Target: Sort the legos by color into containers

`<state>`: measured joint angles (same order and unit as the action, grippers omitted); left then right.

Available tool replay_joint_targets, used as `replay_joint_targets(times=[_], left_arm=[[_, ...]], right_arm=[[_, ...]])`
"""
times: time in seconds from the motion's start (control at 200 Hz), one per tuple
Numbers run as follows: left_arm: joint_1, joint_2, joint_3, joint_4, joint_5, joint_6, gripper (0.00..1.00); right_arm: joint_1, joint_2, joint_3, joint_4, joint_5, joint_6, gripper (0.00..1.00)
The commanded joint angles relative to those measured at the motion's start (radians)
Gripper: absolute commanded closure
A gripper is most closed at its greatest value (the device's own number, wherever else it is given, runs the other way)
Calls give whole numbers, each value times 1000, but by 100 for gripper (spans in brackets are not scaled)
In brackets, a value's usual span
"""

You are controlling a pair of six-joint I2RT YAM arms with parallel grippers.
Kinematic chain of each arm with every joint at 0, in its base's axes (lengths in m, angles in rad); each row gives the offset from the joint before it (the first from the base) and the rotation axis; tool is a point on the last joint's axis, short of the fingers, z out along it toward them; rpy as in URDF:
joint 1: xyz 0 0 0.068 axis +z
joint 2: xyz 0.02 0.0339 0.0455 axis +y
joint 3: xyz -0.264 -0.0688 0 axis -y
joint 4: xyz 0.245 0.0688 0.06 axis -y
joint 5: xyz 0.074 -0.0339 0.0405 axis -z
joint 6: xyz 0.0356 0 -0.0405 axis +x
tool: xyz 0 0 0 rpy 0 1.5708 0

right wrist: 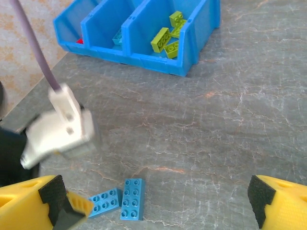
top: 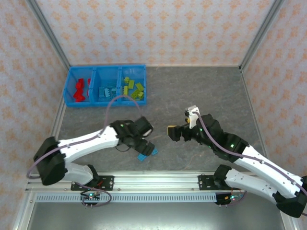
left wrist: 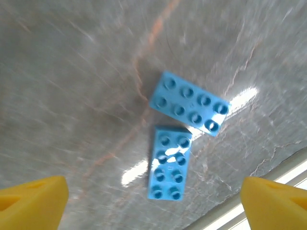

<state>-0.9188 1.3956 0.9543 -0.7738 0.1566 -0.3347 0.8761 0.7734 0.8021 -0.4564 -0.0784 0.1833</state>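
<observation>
Far left on the table [top: 201,91], the containers [top: 105,85] sit against the back edge: red legos [top: 80,90] in the left bin, light blue legos [top: 108,91] in the middle one, lime green legos [top: 133,87] in the right one. Coming right and nearer, the left gripper [left wrist: 153,206] hangs over the grey surface, yellow fingers spread wide and nothing between them. Right below it lie two loose blue bricks [left wrist: 169,163], flat on the table, studs up, one angled across the end of the other and just clear of it. Just right of them, across a small gap, the right gripper [right wrist: 153,201] points toward the left arm, jaws wide apart and empty, the same two bricks lying near its left finger.
</observation>
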Motion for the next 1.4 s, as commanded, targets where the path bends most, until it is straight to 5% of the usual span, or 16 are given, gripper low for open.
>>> replay_joint_targets(times=[0.0, 0.365, 0.556, 0.786, 0.966, 1.081, 1.246, 1.396], left_arm=[[-66, 74, -8, 44, -1, -117, 13], [-104, 242, -51, 104, -46, -152, 45], [-103, 236, -78, 128, -74, -172, 70], [-72, 40, -88, 102, -183, -188, 76], [116, -126, -30, 87, -213, -125, 76], [306, -154, 68, 75, -292, -51, 76], [579, -85, 212, 168, -327, 1, 76], [753, 133, 405, 168, -317, 23, 76]], right_arm=[[1, 15, -8, -21, 34, 23, 1], [1, 14, 10, -79, 55, 38, 1], [1, 14, 11, -78, 56, 53, 1], [1, 24, 20, -38, -147, 51, 1], [1, 85, 48, 39, -271, 120, 1], [1, 132, 57, 55, -232, 160, 1], [1, 186, 100, 11, -205, 185, 1], [1, 186, 114, -18, -210, 199, 1]])
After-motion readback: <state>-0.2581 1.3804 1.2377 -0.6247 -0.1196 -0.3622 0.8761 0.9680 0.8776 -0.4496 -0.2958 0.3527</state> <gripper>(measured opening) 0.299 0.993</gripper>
